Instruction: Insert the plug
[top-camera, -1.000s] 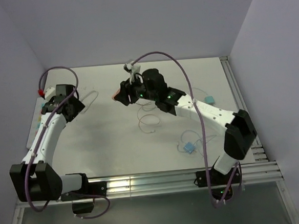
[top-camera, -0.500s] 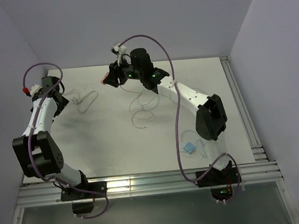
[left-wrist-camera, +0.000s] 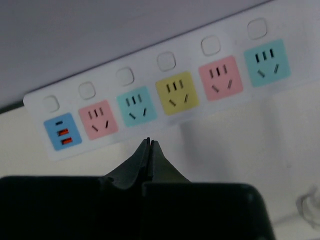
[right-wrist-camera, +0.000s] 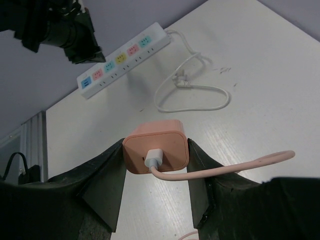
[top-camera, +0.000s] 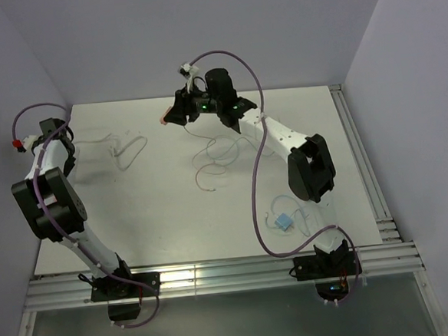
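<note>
- Left gripper (left-wrist-camera: pixel 150 145): jaws were spread a second ago, now pressed together with nothing between them. It hangs over the table just in front of the strip (left-wrist-camera: pixel 170 90), not touching it.
- Left arm (top-camera: pixel 45 188) has swung back and folded up by the left wall, so the strip lies unheld.
- Right gripper (right-wrist-camera: pixel 156 156): clamped on the pink plug (right-wrist-camera: pixel 167 142), which it has carried toward the far edge. The plug is in the air, well apart from the strip.
- Judgement: the path to the sockets is open, but the strip may slide when pushed.
- Plug's prongs face away from the wrist view and are unseen.
- Pink cable (right-wrist-camera: pixel 235 166) runs out of frame.
- From above, the strip is lost behind the left arm.
- Cannot tell which socket is meant.
</note>
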Tool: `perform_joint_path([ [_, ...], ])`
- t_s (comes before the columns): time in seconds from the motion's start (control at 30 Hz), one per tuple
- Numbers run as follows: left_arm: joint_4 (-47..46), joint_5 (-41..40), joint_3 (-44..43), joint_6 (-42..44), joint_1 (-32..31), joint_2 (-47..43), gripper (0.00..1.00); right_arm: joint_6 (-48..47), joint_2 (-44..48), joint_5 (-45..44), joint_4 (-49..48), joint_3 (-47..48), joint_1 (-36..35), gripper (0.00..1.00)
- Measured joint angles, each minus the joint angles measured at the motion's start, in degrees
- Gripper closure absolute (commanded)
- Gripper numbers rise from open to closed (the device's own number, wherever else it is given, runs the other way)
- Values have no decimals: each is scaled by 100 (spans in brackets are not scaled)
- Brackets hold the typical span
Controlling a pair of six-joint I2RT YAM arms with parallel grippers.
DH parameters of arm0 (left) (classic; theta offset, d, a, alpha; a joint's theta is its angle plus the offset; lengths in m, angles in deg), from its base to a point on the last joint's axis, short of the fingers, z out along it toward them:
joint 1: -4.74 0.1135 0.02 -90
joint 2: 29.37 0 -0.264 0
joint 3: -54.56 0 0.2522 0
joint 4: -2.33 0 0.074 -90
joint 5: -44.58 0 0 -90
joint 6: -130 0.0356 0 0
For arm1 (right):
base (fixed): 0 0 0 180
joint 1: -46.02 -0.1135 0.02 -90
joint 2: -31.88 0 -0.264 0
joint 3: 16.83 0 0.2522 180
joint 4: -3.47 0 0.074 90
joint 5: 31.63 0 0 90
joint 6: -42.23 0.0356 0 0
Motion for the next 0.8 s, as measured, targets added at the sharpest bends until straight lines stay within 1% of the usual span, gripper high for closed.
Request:
perform_joint_path([
  [0.13, -35, -459, -599, 192, -4, 658, 100, 70, 2, 109, -136, -122, -39, 100],
  [0.23, -107, -774, -748, 367, -9, 951, 100, 96, 2, 160, -201, -249, -74, 100],
  [0.43, -247, -1191, -776, 691, -9, 1311, 100, 92, 17, 186, -247, -380, -133, 100],
  [0.8, -564, -1333, -494, 846, -120, 1443, 100, 87, 166, 197, -269, -579, -151, 100],
])
